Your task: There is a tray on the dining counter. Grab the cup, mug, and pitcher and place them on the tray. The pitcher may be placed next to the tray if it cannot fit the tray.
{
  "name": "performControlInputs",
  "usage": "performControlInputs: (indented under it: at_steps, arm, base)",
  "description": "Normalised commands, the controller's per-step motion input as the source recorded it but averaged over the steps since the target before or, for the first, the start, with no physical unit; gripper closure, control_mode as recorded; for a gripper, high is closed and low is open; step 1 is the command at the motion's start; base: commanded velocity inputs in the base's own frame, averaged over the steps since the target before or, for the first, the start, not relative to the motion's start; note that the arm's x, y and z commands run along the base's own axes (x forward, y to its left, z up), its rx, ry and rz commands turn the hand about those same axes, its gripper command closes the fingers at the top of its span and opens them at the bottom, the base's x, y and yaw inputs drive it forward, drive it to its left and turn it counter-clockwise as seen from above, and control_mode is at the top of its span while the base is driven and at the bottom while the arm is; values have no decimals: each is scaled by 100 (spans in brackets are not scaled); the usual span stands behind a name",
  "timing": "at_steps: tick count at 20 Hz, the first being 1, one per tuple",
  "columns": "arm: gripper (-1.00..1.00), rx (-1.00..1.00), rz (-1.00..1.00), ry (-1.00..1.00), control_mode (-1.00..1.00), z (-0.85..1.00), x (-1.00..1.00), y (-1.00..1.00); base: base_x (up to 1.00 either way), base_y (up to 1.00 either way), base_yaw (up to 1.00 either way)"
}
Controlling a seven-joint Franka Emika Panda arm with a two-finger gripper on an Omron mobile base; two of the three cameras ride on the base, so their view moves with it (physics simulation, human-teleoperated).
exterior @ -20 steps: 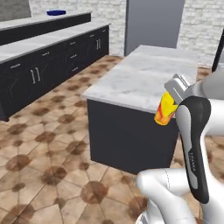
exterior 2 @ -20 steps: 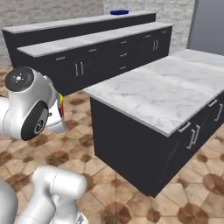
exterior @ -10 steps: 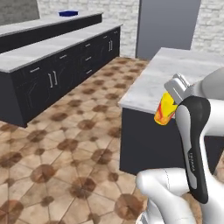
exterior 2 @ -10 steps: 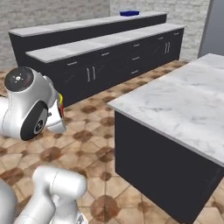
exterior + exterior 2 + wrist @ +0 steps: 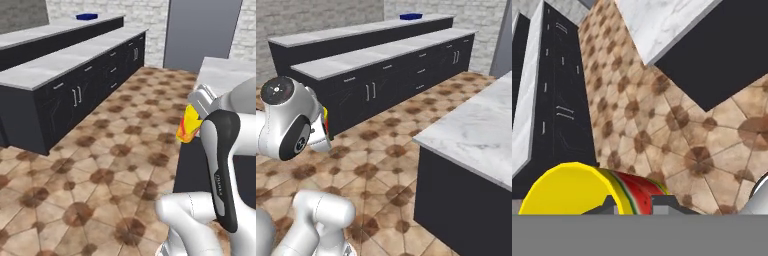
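Observation:
My gripper (image 5: 196, 111) is shut on the cup (image 5: 189, 125), a small yellow tumbler with red-orange swirls, held in the air over the tiled floor in front of my arm. In the hand view the cup (image 5: 577, 192) lies across the bottom with the gripper (image 5: 637, 204) closed around it. A sliver of the cup (image 5: 325, 118) peeks out behind my arm's joint in the right base view. The dark blue tray (image 5: 86, 16) (image 5: 412, 16) sits far off at the end of the long dining counter (image 5: 55, 31) (image 5: 351, 34). Mug and pitcher are out of view.
A lower marble worktop with dark drawers (image 5: 65, 75) (image 5: 381, 65) runs in front of the dining counter. A marble-topped island (image 5: 476, 135) (image 5: 222, 70) stands close on the right. Brown tiled floor (image 5: 110, 160) lies open between them. A grey tall unit (image 5: 202, 32) stands at the back.
The whole picture has shifted, so the base has driven: the island slid off to the right and the long counters came nearer. The cup stays in the shut gripper.

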Motion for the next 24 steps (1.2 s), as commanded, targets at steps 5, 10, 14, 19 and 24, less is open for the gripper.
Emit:
performControlInputs:
  at_steps: [5, 10, 14, 19, 24]
  arm:
    - [100, 0, 0, 0, 100, 0, 0, 0]
    - [100, 0, 0, 0, 100, 0, 0, 0]
    - [100, 0, 0, 0, 100, 0, 0, 0]
    - [100, 0, 0, 0, 100, 0, 0, 0]
    - [100, 0, 0, 0, 100, 0, 0, 0]
  base:
    - [100, 100, -16]
    - [100, 100, -20]
    - [100, 100, -25]
    - [100, 100, -28]
    - [100, 100, -28]
